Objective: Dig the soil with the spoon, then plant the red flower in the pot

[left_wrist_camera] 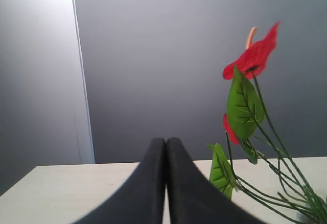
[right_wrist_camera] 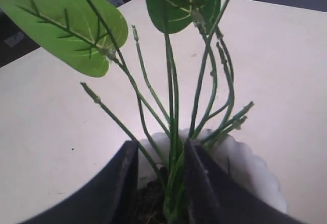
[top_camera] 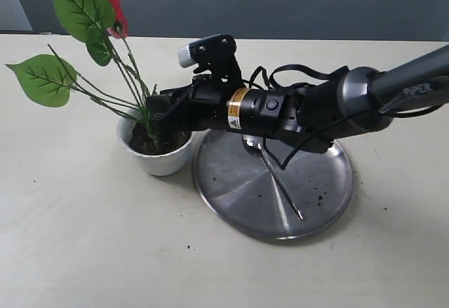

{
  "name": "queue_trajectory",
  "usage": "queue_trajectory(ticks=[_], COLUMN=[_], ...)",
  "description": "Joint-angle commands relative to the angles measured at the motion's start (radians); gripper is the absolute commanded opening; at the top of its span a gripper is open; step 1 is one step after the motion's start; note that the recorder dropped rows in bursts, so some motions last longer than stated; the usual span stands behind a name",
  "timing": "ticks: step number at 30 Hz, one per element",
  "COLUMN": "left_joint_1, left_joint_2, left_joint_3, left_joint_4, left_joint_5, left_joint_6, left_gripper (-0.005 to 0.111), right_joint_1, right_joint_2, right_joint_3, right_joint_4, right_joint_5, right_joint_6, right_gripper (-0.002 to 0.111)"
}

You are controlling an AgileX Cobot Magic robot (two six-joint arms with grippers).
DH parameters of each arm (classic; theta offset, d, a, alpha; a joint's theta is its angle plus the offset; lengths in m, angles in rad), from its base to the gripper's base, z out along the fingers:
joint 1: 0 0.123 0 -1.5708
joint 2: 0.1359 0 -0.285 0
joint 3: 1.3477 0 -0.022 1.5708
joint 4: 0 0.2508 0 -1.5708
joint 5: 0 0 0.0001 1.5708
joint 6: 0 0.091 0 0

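Straddling the red artificial flower's [right_wrist_camera: 172, 96] stems in the white scalloped pot [right_wrist_camera: 255, 175], right gripper [right_wrist_camera: 161, 150] gapes; left gripper [left_wrist_camera: 165, 150] is closed.

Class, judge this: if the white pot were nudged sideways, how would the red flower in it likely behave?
The red flower would probably sway and bend: long thin stems under broad leaves. The pot is small and the sprig leans to one side, so it seems apt to tip. The soil looks crumbly, so it may grip the base weakly.
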Motion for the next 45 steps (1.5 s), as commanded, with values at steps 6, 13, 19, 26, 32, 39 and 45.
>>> queue_trajectory(ticks=[6, 13, 19, 26, 32, 39, 45], left_joint_1=[-0.007, -0.007, -0.007, -0.007, -0.007, -0.007, -0.007], left_joint_2=[-0.002, -0.002, -0.002, -0.002, -0.002, -0.002, -0.002], left_joint_3=[-0.004, -0.004, -0.004, -0.004, -0.004, -0.004, -0.004], left_joint_4=[-0.007, -0.007, -0.007, -0.007, -0.007, -0.007, -0.007], left_joint_5=[-0.011, -0.011, -0.011, -0.011, -0.011, -0.011, -0.011], left_joint_6=[-0.007, -0.007, -0.007, -0.007, -0.007, -0.007, -0.007], left_gripper=[0.000, 0.000, 0.000, 0.000, 0.000, 0.000, 0.000], right_joint_1=[-0.002, -0.002, -0.002, -0.002, -0.005, -0.119, -0.210], right_joint_2=[-0.272, -0.777, -1.166, -1.251, -1.321, -1.410, -1.479], right_joint_3=[0.131, 0.387, 0.489, 0.489, 0.496, 0.496, 0.548], right_joint_4=[-0.034, -0.037, 0.027, 0.021, 0.024, 0.052, 0.068], right_joint_5=[0.265, 0.460, 0.873, 0.899, 0.885, 0.847, 0.745], right_joint_6=[-0.007, 0.186, 0.455, 0.455, 0.455, 0.455, 0.445], right_gripper=[0.031, 0.000, 0.000, 0.000, 0.000, 0.000, 0.000])
